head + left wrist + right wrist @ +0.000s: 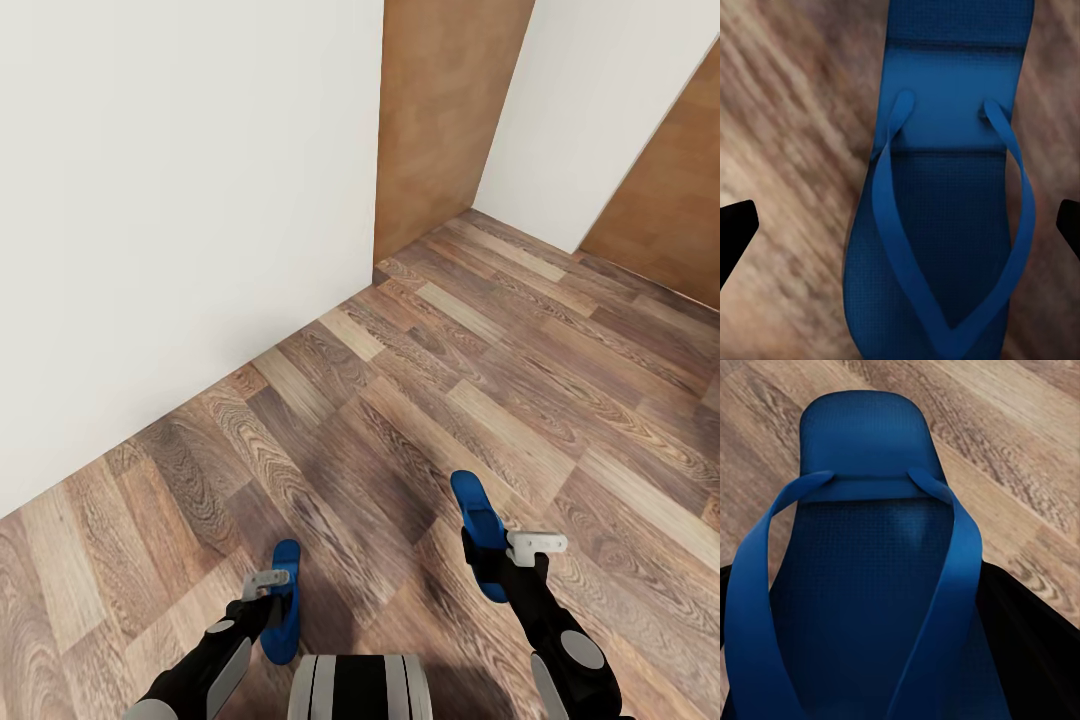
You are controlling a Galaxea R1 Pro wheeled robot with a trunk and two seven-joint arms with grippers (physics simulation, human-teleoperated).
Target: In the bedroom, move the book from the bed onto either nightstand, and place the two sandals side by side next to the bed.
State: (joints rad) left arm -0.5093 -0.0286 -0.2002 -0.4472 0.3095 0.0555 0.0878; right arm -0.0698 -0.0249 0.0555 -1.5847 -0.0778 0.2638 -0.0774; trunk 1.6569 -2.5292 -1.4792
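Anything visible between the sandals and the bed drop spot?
Can't judge: the bed isn't in frame. Both sandals sit at the grippers over bare plank floor; white wall ahead-left.

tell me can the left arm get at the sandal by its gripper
Probably yes, it seems to be over it already: the blue sandal sits between the left gripper's fingers in the left wrist view, with only bare wood floor around.

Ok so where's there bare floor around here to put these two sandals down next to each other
The wood floor is bare ahead, from the white wall across to the brown panel in the corner. It is tight only near the robot, where the left pincer is open over one sandal and the right pincer holds the other sandal.
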